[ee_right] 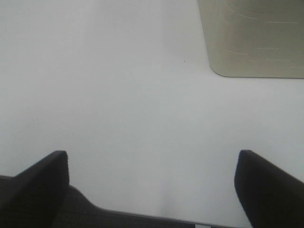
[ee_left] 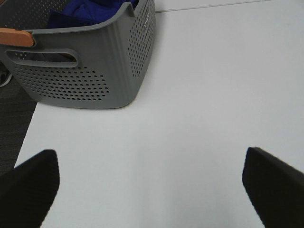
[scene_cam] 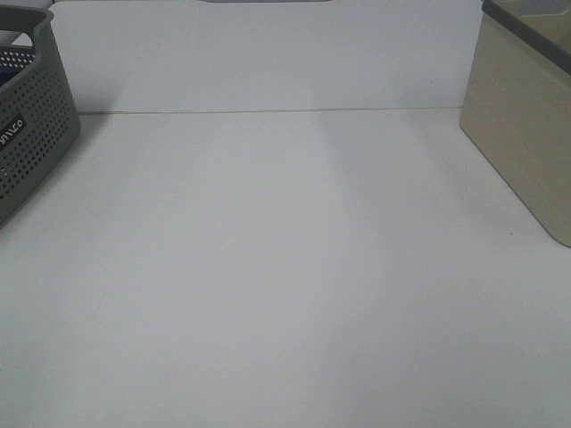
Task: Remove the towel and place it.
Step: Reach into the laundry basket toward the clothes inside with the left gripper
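The deep blue towel (ee_left: 88, 10) lies bunched inside a grey perforated basket (ee_left: 95, 71) at the table's left edge; in the exterior high view only a sliver of blue (scene_cam: 7, 64) shows inside that basket (scene_cam: 31, 143). My left gripper (ee_left: 152, 190) is open and empty, its black fingers (ee_left: 28, 185) spread wide above the white table, short of the basket. My right gripper (ee_right: 152, 190) is open and empty over the table's front edge. Neither gripper shows in the exterior high view.
A beige basket (scene_cam: 526, 125) stands at the far right; it also shows in the right wrist view (ee_right: 251, 38). An orange handle piece (ee_left: 16, 37) sits on the grey basket's rim. The white table (scene_cam: 285, 267) meets a white back wall. Dark floor (ee_left: 12, 128) lies beyond the table's left edge.
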